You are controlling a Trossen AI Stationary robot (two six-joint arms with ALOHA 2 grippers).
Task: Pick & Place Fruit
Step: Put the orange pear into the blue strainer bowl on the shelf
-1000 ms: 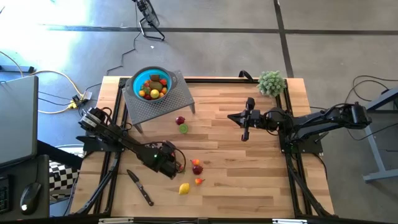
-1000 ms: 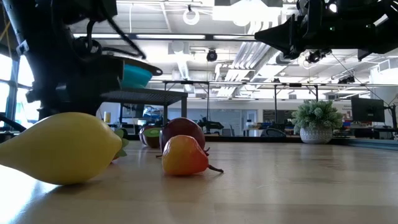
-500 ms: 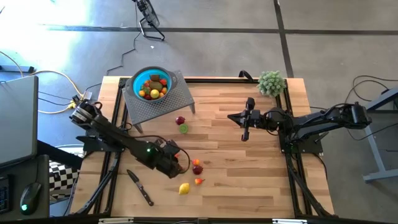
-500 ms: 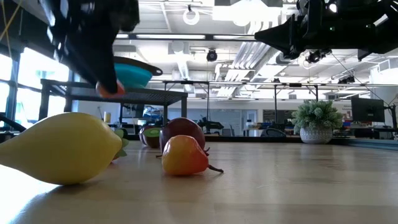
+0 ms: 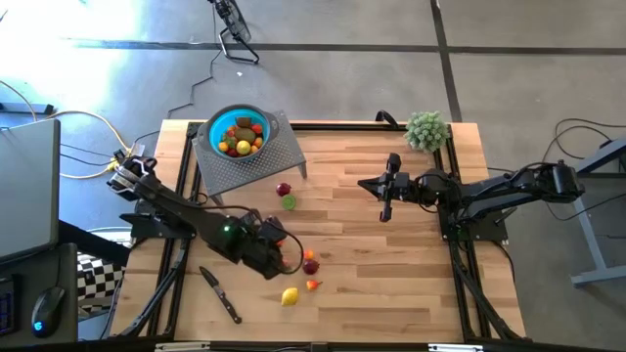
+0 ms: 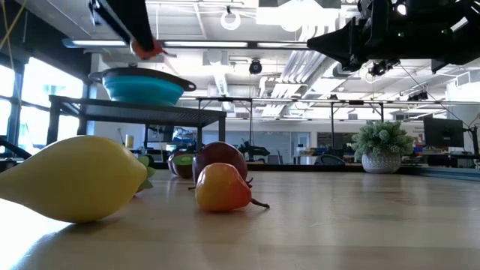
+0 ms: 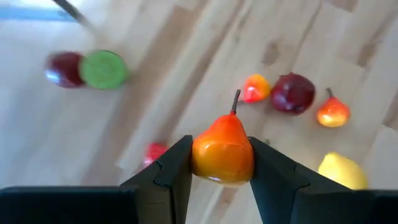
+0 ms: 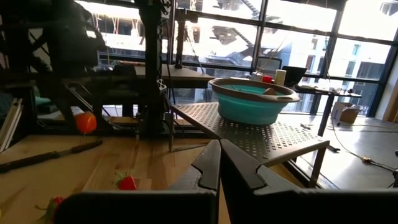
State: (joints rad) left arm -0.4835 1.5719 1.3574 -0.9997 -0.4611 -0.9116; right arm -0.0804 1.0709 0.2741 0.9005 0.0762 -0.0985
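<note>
left gripper point(image 7: 222, 163) is clamped on a small orange pear point(image 7: 222, 152), its two dark fingers point(image 7: 173, 171) pressing the glossy, smooth fruit from both sides, stem pointing away from the wrist. in the high view it hangs above the near-left part of the wooden table point(image 5: 391, 274), over a loose scatter of fruit.

going left to right: a black-handled knife point(image 5: 221, 295) lies flat near the front-left edge. at the far left a teal bowl point(image 5: 236, 133), round and already holding several fruits, sits on a grey perforated metal stand point(image 5: 269, 159). just beyond the stand's near edge lie a dark maroon fruit point(image 5: 284, 190) and a lime green one point(image 5: 289, 202), touching or nearly so. nearer the front are a yellow lemon point(image 5: 290, 296), a maroon plum point(image 5: 311, 266), and small orange-red pieces point(image 5: 313, 286) beside them. nothing stands between the held pear and the bowl apart from the stand's raised edge.

right gripper point(image 5: 385, 212), fingers pressed together with nothing between them, waits above the middle-right of the table. a fuzzy pale green plant ball point(image 5: 426, 130) sits at the far right corner.
</note>
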